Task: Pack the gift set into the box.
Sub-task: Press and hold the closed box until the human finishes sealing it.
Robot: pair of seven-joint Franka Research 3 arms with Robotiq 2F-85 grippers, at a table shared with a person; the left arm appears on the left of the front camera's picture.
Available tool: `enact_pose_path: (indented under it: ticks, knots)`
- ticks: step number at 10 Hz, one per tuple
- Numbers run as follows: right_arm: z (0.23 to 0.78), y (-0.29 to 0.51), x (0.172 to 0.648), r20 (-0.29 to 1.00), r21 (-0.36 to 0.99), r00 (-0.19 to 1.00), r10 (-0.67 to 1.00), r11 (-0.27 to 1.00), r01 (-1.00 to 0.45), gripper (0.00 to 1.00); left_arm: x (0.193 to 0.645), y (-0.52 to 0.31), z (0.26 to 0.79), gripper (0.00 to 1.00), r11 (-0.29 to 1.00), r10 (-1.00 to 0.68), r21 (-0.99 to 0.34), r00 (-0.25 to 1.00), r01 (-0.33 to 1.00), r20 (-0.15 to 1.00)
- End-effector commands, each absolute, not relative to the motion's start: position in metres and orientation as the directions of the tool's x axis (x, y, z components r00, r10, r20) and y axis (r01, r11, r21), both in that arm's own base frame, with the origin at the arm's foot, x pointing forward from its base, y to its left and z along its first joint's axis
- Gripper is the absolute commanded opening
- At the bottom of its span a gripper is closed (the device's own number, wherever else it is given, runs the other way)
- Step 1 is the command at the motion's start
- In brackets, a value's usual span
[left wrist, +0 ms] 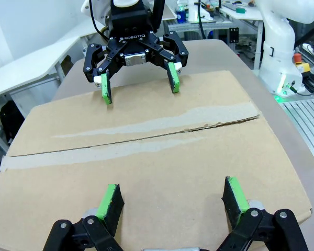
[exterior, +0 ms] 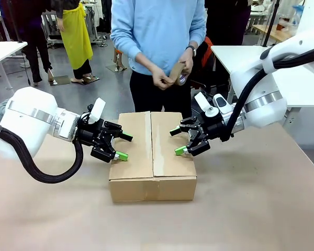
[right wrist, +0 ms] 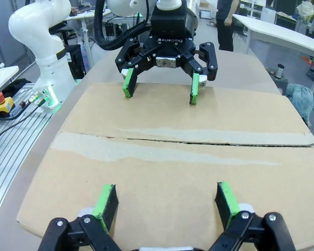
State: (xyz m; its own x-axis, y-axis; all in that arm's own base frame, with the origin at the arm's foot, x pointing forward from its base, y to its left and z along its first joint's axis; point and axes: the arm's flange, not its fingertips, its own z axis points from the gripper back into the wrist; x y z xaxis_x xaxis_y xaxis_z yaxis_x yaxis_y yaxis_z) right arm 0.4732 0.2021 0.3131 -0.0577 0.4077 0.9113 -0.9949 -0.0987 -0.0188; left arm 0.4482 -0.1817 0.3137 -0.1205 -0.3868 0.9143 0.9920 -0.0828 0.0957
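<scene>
Left gripper (exterior: 122, 146) jaws spread, empty, at the box's (exterior: 153, 157) 9 o'clock edge; pads look to hover just over the top, contact unclear. Right gripper (exterior: 177, 141) likewise released at 3 o'clock. Box sits mid-table (exterior: 251, 209), flaps closed. Person's hands (exterior: 170, 76) hold something small at 12 o'clock.

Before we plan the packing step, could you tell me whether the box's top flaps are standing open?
No: in the front view the box has its top flaps lying flat and shut, meeting along the centre seam.
</scene>
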Motion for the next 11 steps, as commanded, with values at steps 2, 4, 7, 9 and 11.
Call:
enact_pose_path:
  ticks: [2,4,7,9,11]
  knots:
    - [0.3118,0.2018,0.4723,0.91,-0.025,-0.064,0.41,-0.101,-0.995,1.0,0.4467,-0.1832,0.312,1.0,-0.083,-0.395,0.095,-0.121,0.992,0.911]
    - [0.3118,0.2018,0.4723,0.91,-0.025,-0.064,0.41,-0.101,-0.995,1.0,0.4467,-0.1832,0.312,1.0,-0.083,-0.395,0.095,-0.121,0.992,0.911]
    - [0.3118,0.2018,0.4723,0.91,-0.025,-0.064,0.41,-0.101,-0.995,1.0,0.4467,-0.1832,0.312,1.0,-0.083,-0.395,0.095,-0.121,0.992,0.911]
    - [0.3118,0.2018,0.4723,0.91,-0.025,-0.064,0.41,-0.101,-0.995,1.0,0.4467,-0.1832,0.312,1.0,-0.083,-0.395,0.095,-0.121,0.992,0.911]
    - [0.3118,0.2018,0.4723,0.91,-0.025,-0.064,0.41,-0.101,-0.995,1.0,0.4467,-0.1832,0.312,1.0,-0.083,-0.395,0.095,-0.121,0.992,0.911]
